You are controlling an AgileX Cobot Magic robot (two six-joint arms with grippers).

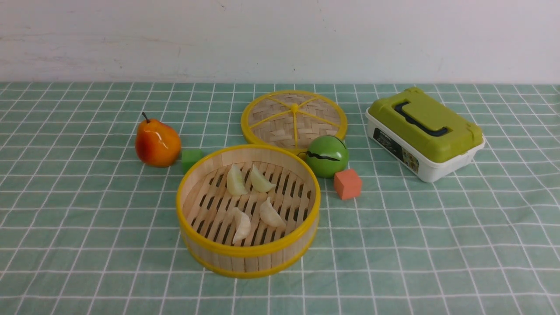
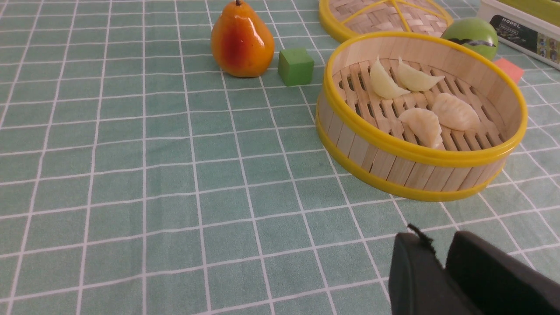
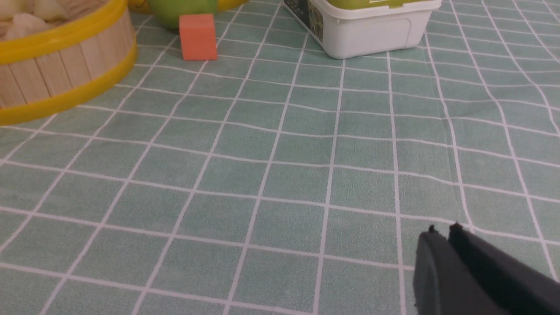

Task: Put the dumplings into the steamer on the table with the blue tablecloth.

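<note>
From my front camera I see the round bamboo steamer with yellow rims (image 1: 248, 210) sitting mid-bench on the pale teal cloth with white grid lines (image 1: 437, 245), and all four glossy cream-white crescent dumplings (image 1: 251, 199) lie on its slatted floor, two toward the far side and two nearer me. Behind it lies the flat woven disc with yellow spokes (image 1: 294, 118); a green ball with a dark jagged seam (image 1: 327, 155) sits just beside the steamer's far right rim, with a small orange cube (image 1: 348, 184) next to it. An orange-red glossy pear (image 1: 157, 142) and a small green cube (image 1: 191, 159) stand to the left, and a white box with an olive-green lid (image 1: 425, 133) stands to the right. Neither arm shows here. On my left wrist camera the left end effector (image 2: 437, 258) hangs above bare cloth, short of the steamer, its black fingers slightly apart with nothing between them. On my right wrist camera the right end effector (image 3: 442, 238) is clenched and empty over bare cloth, well apart from the steamer.
</note>
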